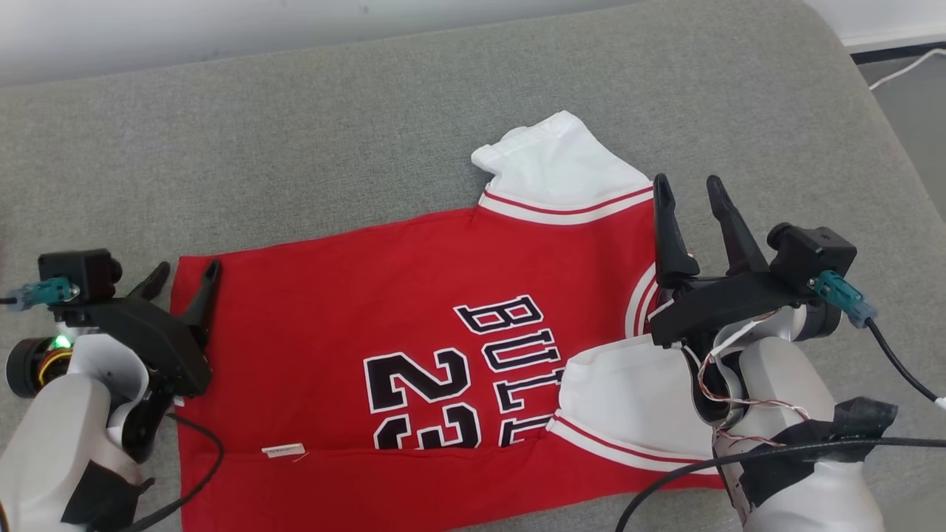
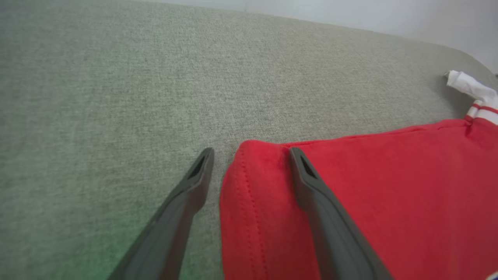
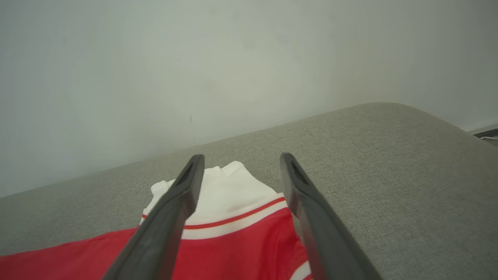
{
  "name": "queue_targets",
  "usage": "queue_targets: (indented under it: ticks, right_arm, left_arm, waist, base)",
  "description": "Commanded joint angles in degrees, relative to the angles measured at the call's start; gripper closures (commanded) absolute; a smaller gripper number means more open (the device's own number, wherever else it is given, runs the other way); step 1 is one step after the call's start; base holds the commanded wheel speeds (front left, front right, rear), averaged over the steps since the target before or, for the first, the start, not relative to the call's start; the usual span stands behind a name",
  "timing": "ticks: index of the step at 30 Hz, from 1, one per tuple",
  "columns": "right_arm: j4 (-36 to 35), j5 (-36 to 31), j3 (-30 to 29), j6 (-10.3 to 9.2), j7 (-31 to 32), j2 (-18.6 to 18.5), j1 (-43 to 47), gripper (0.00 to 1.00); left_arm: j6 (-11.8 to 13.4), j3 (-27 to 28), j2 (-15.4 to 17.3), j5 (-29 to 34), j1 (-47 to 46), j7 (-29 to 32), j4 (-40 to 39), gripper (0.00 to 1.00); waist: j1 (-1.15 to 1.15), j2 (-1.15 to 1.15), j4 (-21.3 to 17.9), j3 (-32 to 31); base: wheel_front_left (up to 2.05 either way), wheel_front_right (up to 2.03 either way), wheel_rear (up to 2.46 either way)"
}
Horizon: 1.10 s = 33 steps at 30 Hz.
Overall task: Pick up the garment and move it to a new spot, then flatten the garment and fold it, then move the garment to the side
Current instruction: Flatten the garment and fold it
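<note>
Head view gives garment lettering; left wrist view, hem stitching.

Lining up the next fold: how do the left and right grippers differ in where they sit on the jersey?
The left gripper sits at the jersey's red hem corner; the right gripper is at its shoulder end. The left gripper has one finger over fabric and one over the grey cushion; the right gripper aims at the far white sleeve. Both are open, holding nothing.
</note>
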Motion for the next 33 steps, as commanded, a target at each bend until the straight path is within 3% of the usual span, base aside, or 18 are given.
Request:
queue_targets:
  ticks: [1, 5, 6, 7, 8, 9, 22, 33]
  right_arm:
    - [0.2, 0.4, 0.2, -0.05, -0.3, -0.1, -0.4, 0.00]
    - [1.4, 0.6, 0.4, -0.05, -0.6, -0.1, -1.5, 0.00]
    - [1.6, 0.7, 0.5, -0.05, -0.7, -0.1, -1.5, 0.00]
    - [2.0, 0.7, 0.5, -0.05, -0.8, -0.2, -1.5, 0.00]
    - [2.3, 0.7, 0.5, -0.05, -0.8, -0.2, -1.6, 0.00]
    - [2.6, 0.7, 0.5, -0.05, -0.9, -0.3, -1.9, 0.00]
    - [13.3, 3.2, -1.6, -0.05, 4.7, -3.4, -9.8, 0.00]
    - [26.8, 3.0, -2.8, -0.05, 8.4, -5.8, -23.0, 0.00]
  left_arm:
    - [0.1, 0.2, 0.2, -0.2, 0.1, -0.1, 0.7, 0.00]
    - [0.1, 0.2, 0.0, -0.8, -0.3, 0.1, 2.8, 0.00]
    - [0.0, 0.0, 0.0, -0.9, -0.5, 0.2, 3.2, 0.19]
    - [-0.1, 0.0, -0.3, -1.2, -0.6, -0.1, 3.4, 0.69]
    - [-0.2, -0.2, -0.5, -1.3, -0.8, -0.3, 3.7, 0.96]
    - [-0.3, -0.4, -0.7, -1.4, -0.9, -0.8, 3.6, 1.00]
    - [-0.8, -2.3, -2.4, -0.8, -1.9, -6.9, -4.2, 1.00]
    - [0.7, -4.2, -4.1, -0.3, 0.7, -6.7, -14.8, 1.00]
  waist:
    - [0.00, -0.01, -0.1, -0.1]
    - [0.00, -0.01, -0.2, -0.1]
    - [0.00, -0.01, -0.2, -0.1]
    - [0.00, -0.01, -0.1, -0.1]
    - [0.00, -0.01, 0.0, -0.2]
    - [0.00, -0.01, 0.1, -0.2]
    - [0.00, -0.01, 5.1, 1.3]
    - [0.00, -0.01, 9.7, 5.3]
  base:
    - [0.00, 0.00, 0.00]
    - [0.00, 0.00, 0.00]
    - [0.00, 0.00, 0.00]
    - [0.00, 0.00, 0.00]
    - [0.00, 0.00, 0.00]
    - [0.00, 0.00, 0.00]
    - [0.00, 0.00, 0.00]
    - [0.00, 0.00, 0.00]
